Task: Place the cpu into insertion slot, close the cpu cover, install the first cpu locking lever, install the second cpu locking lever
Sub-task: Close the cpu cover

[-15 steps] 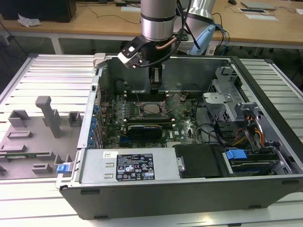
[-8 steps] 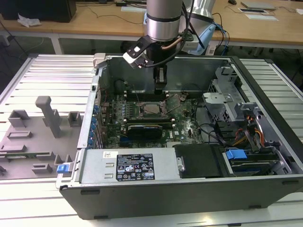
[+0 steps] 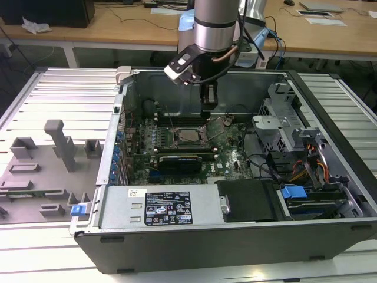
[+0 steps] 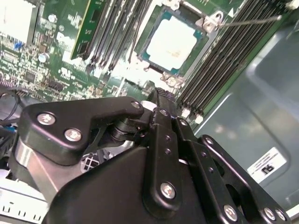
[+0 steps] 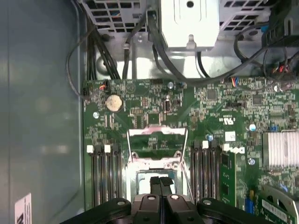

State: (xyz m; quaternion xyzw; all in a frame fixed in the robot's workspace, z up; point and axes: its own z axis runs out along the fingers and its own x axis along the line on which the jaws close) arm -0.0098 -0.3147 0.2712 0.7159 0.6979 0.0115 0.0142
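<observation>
The cpu [image 4: 172,39] lies flat in the insertion slot [image 4: 140,44] of the green motherboard, its pale metal top showing; in the exterior view the cpu [image 3: 189,135] sits mid-board. The cpu cover [image 5: 157,132], a thin silvery frame, stands swung open beside the slot, with board visible through its window. A thin wire locking lever [image 4: 252,19] sticks out from one socket corner. My gripper [image 5: 161,181] hovers just above the slot's edge, its two black fingers pressed together with nothing between them. In the exterior view the gripper [image 3: 207,107] hangs inside the case, behind the socket.
Black memory slots [image 5: 105,172] flank the socket on both sides. A finned heat sink [image 5: 281,149], a metal drive cage [image 5: 189,23] and dark cables [image 5: 154,51] lie around the board. The case wall [image 5: 42,116] is close. Grey fixtures [image 3: 59,141] stand outside the case.
</observation>
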